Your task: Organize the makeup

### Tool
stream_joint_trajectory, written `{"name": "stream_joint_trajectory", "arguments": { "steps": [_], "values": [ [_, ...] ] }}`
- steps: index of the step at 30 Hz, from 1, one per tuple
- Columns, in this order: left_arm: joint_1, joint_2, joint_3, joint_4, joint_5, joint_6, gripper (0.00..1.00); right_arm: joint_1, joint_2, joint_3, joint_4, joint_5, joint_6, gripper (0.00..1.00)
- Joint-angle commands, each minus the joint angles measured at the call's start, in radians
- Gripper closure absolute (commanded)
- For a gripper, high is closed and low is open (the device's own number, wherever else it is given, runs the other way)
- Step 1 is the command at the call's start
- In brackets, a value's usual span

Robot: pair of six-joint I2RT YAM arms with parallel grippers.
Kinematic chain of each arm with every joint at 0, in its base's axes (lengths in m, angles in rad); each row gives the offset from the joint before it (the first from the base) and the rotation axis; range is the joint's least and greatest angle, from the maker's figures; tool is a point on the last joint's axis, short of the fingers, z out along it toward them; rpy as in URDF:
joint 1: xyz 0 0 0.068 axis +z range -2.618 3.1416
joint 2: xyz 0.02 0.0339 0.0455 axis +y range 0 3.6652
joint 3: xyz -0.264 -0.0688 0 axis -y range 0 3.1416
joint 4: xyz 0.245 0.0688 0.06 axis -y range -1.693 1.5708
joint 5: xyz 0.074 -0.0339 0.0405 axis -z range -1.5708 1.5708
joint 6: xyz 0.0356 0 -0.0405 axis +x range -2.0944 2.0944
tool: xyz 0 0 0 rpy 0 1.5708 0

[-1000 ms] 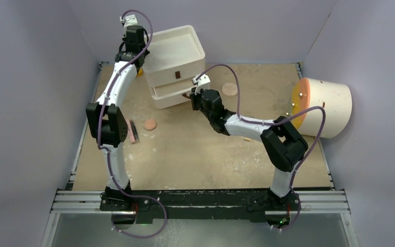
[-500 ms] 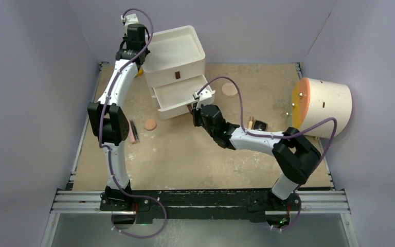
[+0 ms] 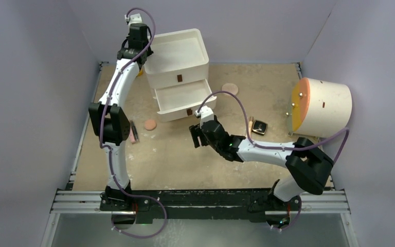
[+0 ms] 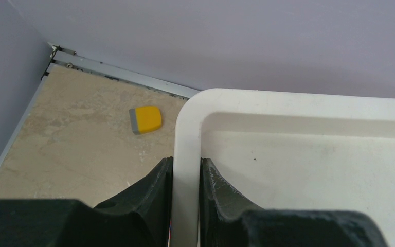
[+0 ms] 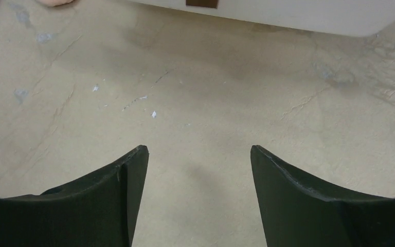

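Only the left wrist view showed the left gripper (image 4: pixel 186 165) pinching the rim of the white plastic drawer unit (image 4: pixel 247 100), with a small yellow block (image 4: pixel 146 119) beyond. Overhead, a round peach disc (image 3: pixel 150 124) and a slim pink-and-black stick (image 3: pixel 133 131) lay near the left edge of the table (image 3: pixel 185 164). The right gripper (image 3: pixel 194 136) gaped wide and empty.

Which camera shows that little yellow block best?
The left wrist view: the yellow block lies in full sight beside the white organizer, whose rim the left tool pinches. The top view shows at most a yellow sliver by the left arm; the right wrist view shows none of it.
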Motion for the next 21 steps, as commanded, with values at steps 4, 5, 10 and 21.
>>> {"name": "stream_joint_trajectory", "arguments": {
  "steps": [4, 5, 10, 21],
  "values": [
    [0.0, 0.106, -0.024, -0.2, 0.091, -0.047, 1.0, 0.07, -0.048, 0.186, -0.009, -0.036, -0.12, 0.23],
    [0.003, 0.105, -0.022, -0.202, 0.091, -0.047, 1.0, 0.076, -0.02, 0.221, 0.005, -0.064, -0.113, 0.23],
    [0.048, 0.091, -0.039, -0.201, 0.125, -0.039, 1.0, 0.111, 0.178, 0.401, 0.091, -0.178, -0.077, 0.25],
    [0.096, 0.055, -0.084, -0.194, 0.231, 0.074, 1.0, 0.135, 0.547, 0.802, 0.027, -0.262, -0.032, 0.35]
  ]
}}
